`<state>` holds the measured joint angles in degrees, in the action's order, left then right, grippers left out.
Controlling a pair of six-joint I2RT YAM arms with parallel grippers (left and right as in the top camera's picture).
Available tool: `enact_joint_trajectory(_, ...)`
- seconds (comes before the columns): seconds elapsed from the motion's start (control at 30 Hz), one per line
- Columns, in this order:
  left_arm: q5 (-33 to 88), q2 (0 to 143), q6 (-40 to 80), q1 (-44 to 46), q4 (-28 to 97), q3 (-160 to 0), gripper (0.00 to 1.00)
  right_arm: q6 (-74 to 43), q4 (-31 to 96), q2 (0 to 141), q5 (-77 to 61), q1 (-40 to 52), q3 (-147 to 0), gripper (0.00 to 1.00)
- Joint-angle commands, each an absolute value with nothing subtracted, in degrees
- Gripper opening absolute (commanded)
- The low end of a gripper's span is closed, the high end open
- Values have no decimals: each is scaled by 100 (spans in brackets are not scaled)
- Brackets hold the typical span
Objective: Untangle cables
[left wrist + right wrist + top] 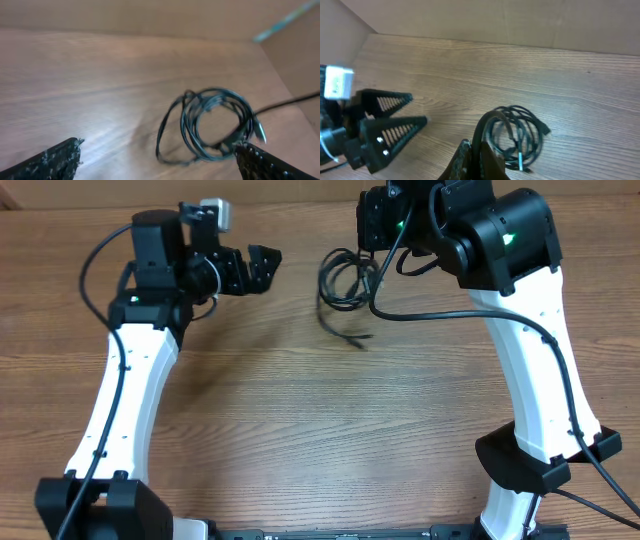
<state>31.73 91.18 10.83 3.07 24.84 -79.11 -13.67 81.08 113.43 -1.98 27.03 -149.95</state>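
The cables [345, 278] hang as a small black coil over the back middle of the wooden table, with one loose strand trailing toward the front [352, 335]. My right gripper [479, 154] is shut on a strand of the cables that arcs up from between its fingers to the coil [517, 137]. In the overhead view the right gripper is mostly hidden under its wrist at the coil's right edge. My left gripper [262, 265] is open and empty, left of the coil and apart from it. In the left wrist view its fingers [159, 147] are spread wide, with the coil [210, 125] just ahead near the right finger.
A cardboard-coloured wall [520, 20] runs along the table's back edge close behind the coil. The thick black arm wire [430, 310] loops beside the right arm. My left gripper also shows in the right wrist view [390, 122].
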Motion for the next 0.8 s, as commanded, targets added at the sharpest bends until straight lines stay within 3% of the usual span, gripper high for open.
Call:
enact_joint_trajectory(0.0,4176,9642,1022,593,2449,-7815,100,-1354,8068,11183,-69,2692,-15161,4)
enact_joint_trajectory(0.23,5815,10792,1033,998,1487,-7815,100,-1356,8068,11120,-270,2692,-15161,4)
enact_joint_trajectory(0.57,5850,11386,1122,888,250,-7837,100,-1350,8088,10881,-832,2692,-15161,4)
enact_joint_trajectory(0.77,5859,11389,1247,519,128,-8200,99,-1352,8232,10842,-869,2692,-15159,4)
